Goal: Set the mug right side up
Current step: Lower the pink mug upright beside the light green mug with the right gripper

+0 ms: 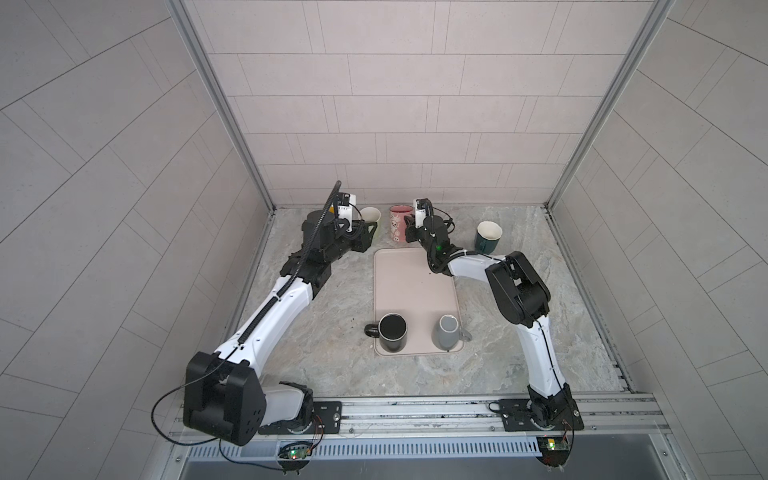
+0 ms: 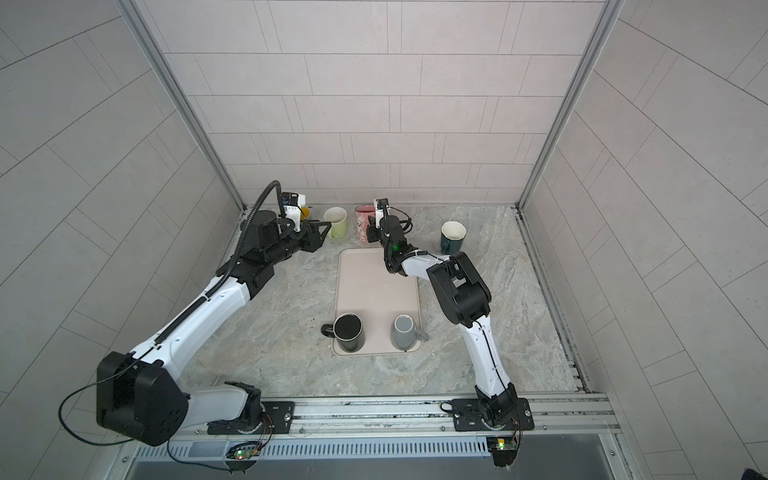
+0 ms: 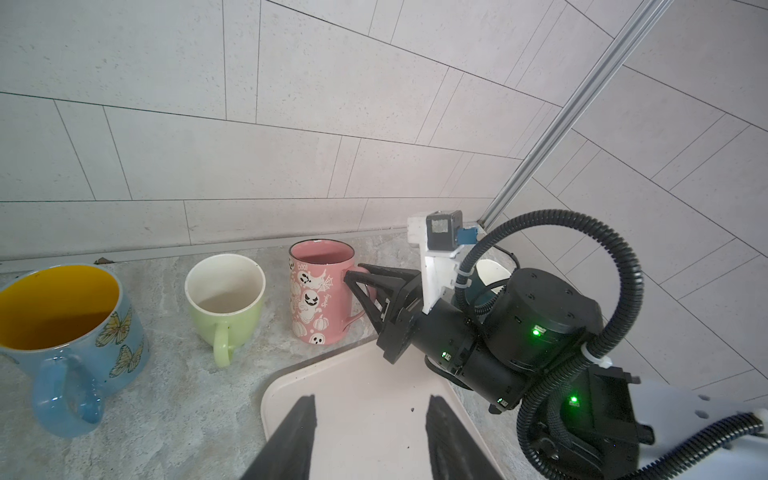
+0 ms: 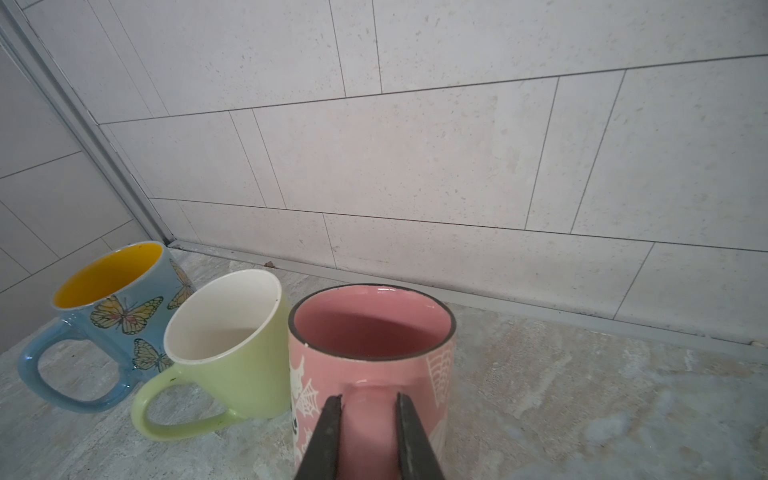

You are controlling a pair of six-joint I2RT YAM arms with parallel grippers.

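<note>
Two jaws of the left gripper (image 3: pixel 372 401) stand partly apart with nothing between them, over a corner of the tray (image 3: pixel 291 386). Ahead of it and to its left sit a blue butterfly mug (image 3: pixel 62 316) and a green mug (image 3: pixel 226 303), both upright. Further right, the right gripper (image 4: pixel 366 398) pinches the handle of the pink mug (image 4: pixel 365 332), which stands mouth-up on the counter (image 4: pixel 582 395) just beyond its fingertips. A dark green mug (image 1: pixel 487 237) stands off to that gripper's right.

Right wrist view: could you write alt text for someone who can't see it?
The right end effector grips the handle of an upright pink spiderweb-print mug. Beside it on the stone-look counter stand a pale green mug and a blue butterfly mug with a yellow inside, before a tiled wall.
</note>
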